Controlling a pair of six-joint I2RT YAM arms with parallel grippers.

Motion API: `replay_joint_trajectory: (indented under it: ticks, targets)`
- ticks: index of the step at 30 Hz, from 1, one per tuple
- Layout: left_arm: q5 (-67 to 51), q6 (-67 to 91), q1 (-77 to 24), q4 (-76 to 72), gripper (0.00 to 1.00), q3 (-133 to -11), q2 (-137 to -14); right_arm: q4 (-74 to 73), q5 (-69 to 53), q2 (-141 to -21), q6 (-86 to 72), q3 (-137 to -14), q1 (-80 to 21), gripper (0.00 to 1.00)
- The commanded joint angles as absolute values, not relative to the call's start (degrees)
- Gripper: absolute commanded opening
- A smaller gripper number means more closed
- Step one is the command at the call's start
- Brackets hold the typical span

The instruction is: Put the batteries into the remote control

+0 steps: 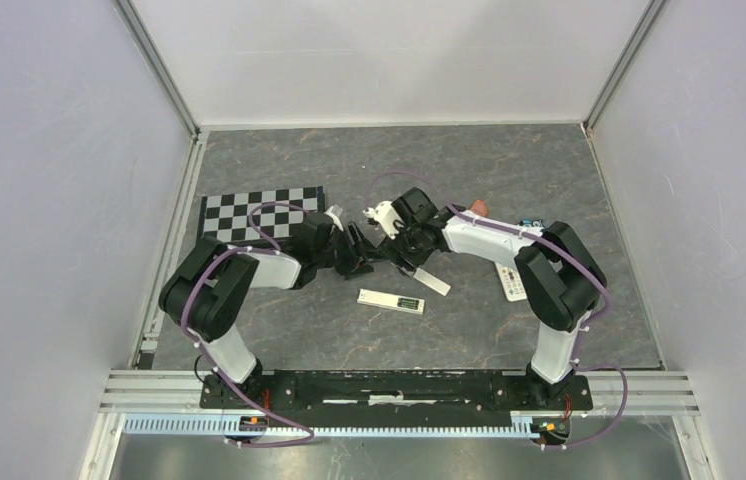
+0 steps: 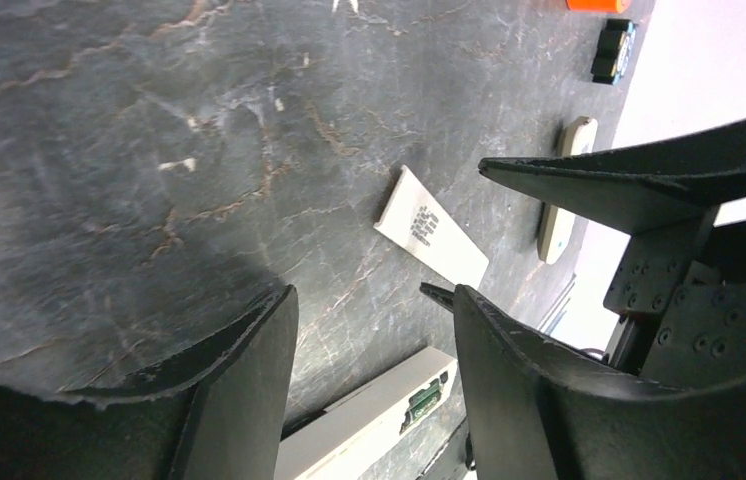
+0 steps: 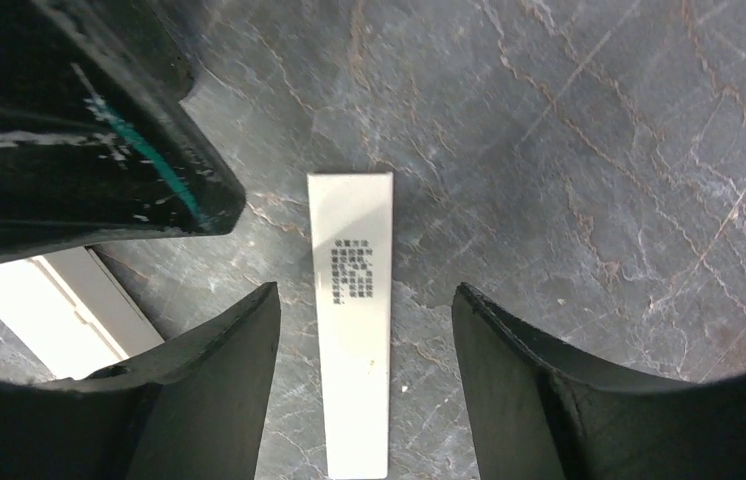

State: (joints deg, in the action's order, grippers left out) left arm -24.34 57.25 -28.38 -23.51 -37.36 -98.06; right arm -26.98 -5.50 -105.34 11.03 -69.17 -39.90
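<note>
Now both your grippers stand open and empty. The right gripper [image 3: 364, 295] hangs over the battery cover [image 3: 351, 380], fingers either side of its narrow width. The remote control [image 3: 59, 300] lies just outside one finger, toward the left gripper [image 2: 374, 300].

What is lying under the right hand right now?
A flat white strip with printed text lies on the table between the open fingers of the right hand, ungripped. Beside it, the remote control is mostly covered by dark fingers.
</note>
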Motion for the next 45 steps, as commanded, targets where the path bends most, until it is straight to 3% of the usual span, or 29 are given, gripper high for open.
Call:
replay_joint_trajectory:
  ticks: [1,15,23,30,33,37,45]
  targets:
    - [-18.7,58.6,-28.6,-24.2,0.63,-35.5,-94.2,-26.2,-1.2,-107.7,10.5,-73.7,-42.2,0.68]
    - [-14.2,58.5,-28.6,-22.2,0.6,-33.4,-91.3,-30.4,0.1,-114.4,8.5,-80.5,-42.6,0.58]
    - [-14.5,58.0,-28.6,-22.0,0.61,-33.2,-90.6,-31.1,-4.8,-116.2,10.9,-81.6,-42.5,0.45]
    - [-14.7,57.7,-28.6,-21.5,0.62,-33.4,-89.9,-33.8,-5.5,-118.5,11.4,-83.2,-42.0,0.44]
    - [-15.0,57.5,-28.6,-21.4,0.62,-33.3,-89.8,-35.1,-5.1,-119.8,11.7,-84.4,-42.0,0.37]
    - [-15.4,57.2,-28.6,-21.5,0.62,-33.1,-89.8,-34.0,-4.6,-118.8,12.2,-83.8,-42.0,0.32]
    - [-17.2,57.1,-28.6,-22.9,0.63,-33.0,-90.0,-31.0,-5.5,-113.5,12.7,-81.5,-41.9,0.31]
